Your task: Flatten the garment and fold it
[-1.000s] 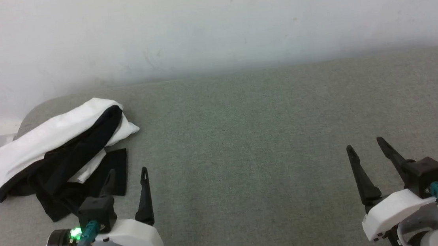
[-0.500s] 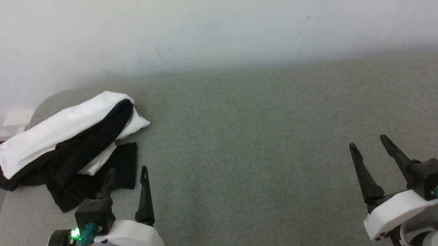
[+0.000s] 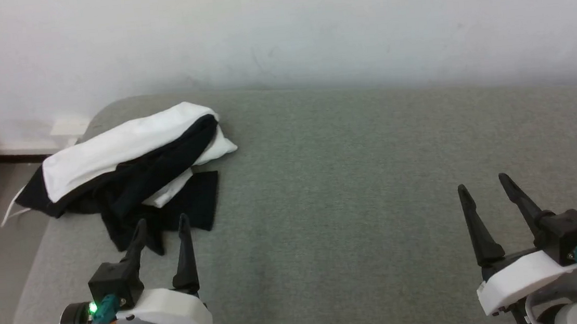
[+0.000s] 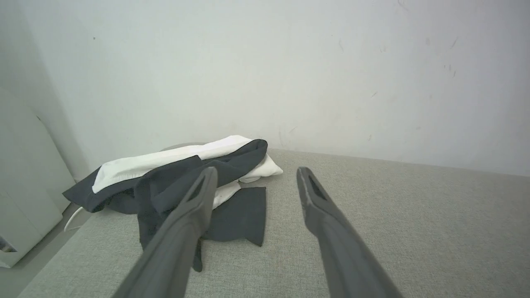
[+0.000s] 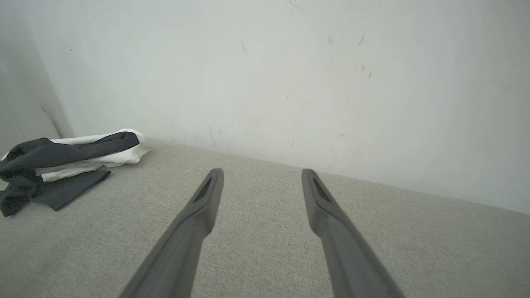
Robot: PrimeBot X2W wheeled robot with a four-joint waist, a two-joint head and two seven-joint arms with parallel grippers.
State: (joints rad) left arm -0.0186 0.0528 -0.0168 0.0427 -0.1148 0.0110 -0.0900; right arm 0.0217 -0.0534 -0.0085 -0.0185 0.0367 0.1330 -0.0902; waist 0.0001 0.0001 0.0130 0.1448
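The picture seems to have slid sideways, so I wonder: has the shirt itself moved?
No. The garment lies at the same rounded corner of the grey surface as before; the whole view shifted, so the camera moved.

My left jaws stand wide apart, empty, over the grey counter (image 4: 393,231). The garment (image 4: 157,178) lies crumpled ahead near the white wall (image 4: 290,74), partly behind one finger (image 4: 182,231).

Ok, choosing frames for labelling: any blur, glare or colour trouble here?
Head view: even light, no glare, garment sharp. Left wrist view: washed out, its black sleeves look grey. Right wrist view: same pale cast, garment at the left edge.
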